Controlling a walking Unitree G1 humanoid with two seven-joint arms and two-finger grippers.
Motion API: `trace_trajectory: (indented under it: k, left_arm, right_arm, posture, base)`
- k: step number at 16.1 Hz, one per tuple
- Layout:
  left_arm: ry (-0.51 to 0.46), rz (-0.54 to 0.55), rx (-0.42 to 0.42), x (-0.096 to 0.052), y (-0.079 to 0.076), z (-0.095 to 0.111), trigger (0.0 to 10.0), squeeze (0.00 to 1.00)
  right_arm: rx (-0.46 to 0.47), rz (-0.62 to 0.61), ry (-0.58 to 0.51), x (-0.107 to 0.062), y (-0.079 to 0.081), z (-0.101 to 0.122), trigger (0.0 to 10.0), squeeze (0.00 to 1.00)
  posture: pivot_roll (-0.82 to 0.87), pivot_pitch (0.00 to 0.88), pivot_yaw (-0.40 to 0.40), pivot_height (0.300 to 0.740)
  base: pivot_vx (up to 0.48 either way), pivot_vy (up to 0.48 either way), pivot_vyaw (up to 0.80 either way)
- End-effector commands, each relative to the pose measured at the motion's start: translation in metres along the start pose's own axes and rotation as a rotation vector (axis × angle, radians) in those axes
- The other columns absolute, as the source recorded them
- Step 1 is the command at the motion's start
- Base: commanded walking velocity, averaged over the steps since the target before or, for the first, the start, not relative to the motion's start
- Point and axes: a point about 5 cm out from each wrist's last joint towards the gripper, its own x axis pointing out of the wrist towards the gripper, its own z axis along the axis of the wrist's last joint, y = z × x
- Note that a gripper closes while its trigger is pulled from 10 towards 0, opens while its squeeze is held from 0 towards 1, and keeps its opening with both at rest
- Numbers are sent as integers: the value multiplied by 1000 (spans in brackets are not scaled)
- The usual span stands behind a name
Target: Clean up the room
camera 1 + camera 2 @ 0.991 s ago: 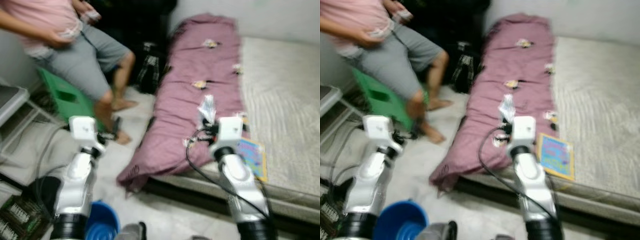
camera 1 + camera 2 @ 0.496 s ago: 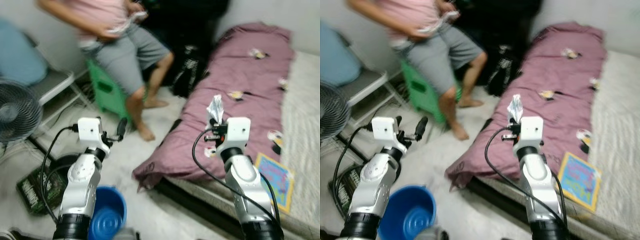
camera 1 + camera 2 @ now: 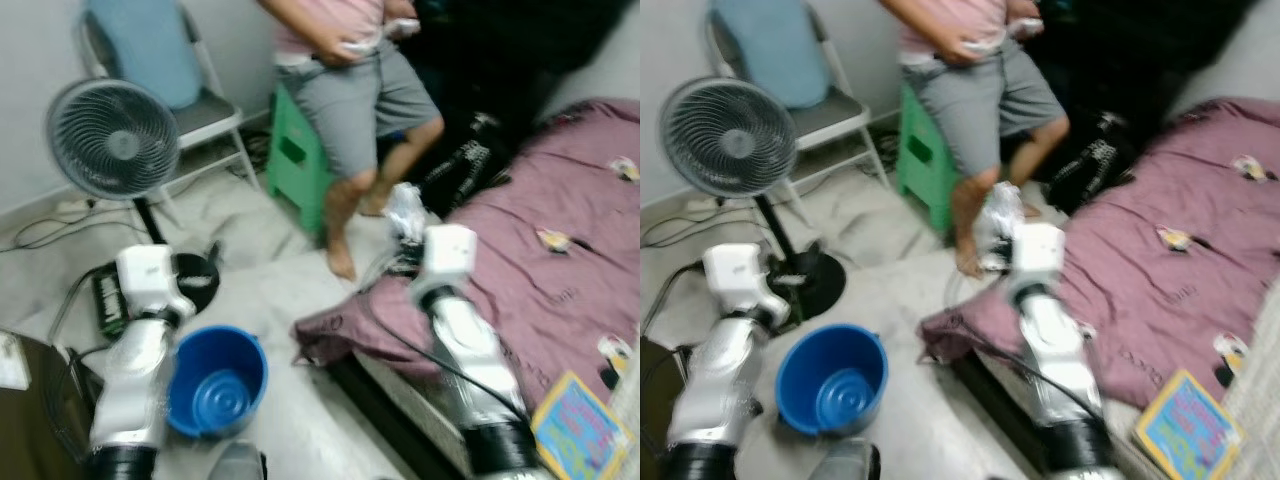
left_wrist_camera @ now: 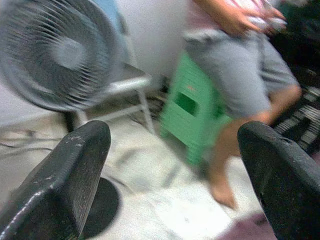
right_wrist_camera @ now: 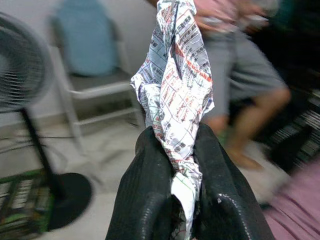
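Note:
My right gripper is shut on a crumpled printed paper wrapper, which sticks up from between the fingers. In the eye views the wrapper is held up over the near corner of the purple blanket, close to a person's bare foot. A blue bucket stands open on the floor beside my left arm, below and to the left of the wrapper. My left gripper is open with nothing between its fingers, and it faces the fan and the green stool.
A person sits on a green stool, legs out toward the bed. A standing fan and a chair with a blue cushion stand at the left. Cables lie on the floor. A colourful book rests on the bed's edge.
The view has swung left: the fan, chair and bucket have come further into sight and the bed has slid right. The right gripper still holds the wrapper.

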Motion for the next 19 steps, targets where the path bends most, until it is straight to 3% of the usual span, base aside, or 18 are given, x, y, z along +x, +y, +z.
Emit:
trace_trajectory:
  k: [1, 19]
  left_arm:
    - [-21, -18, 2, 1, -6, 6, 10000, 0]
    - [-11, -57, 14, 2, -11, 6, 10000, 0]
  right_arm:
    - [-15, -25, 11, -4, -8, -4, 10000, 0]
    - [-4, -51, 19, -12, -12, -7, 10000, 0]
  posture:
    - [37, 0, -43, 740]
    - [3, 0, -18, 740]
  base:
    - [0, 0, 800]
    - [0, 0, 800]
